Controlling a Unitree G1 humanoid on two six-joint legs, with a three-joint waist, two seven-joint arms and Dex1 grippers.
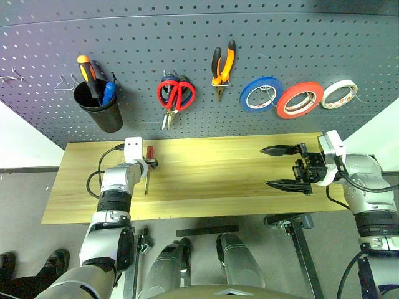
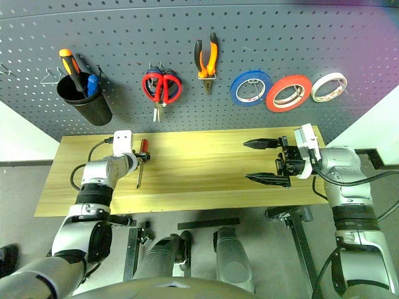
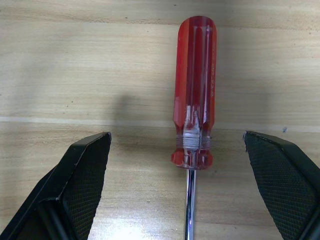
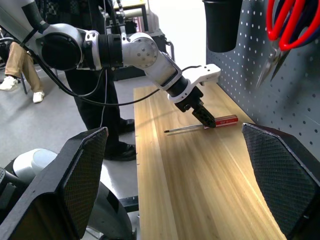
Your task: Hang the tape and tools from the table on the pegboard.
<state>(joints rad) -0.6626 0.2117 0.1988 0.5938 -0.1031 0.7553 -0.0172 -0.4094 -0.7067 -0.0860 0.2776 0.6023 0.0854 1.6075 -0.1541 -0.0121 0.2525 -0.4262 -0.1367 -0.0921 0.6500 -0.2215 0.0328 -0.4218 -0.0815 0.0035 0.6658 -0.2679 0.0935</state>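
Open left gripper [image 3: 177, 180] straddles the red-handled screwdriver [image 3: 195, 90]; its embossed lettering is unreadable.

Light plank table [image 1: 212, 180] bearing one red-handled screwdriver [image 1: 148, 167].

The red-handled screwdriver [image 3: 194, 90] lies flat on the light wooden table [image 3: 75, 75], its clear red handle ribbed along its length and its steel shaft [image 3: 189, 205] running back toward the camera. The left pincer [image 3: 190, 185] stands wide open, one black textured finger [image 3: 82, 180] on each side of the screwdriver, neither touching it.
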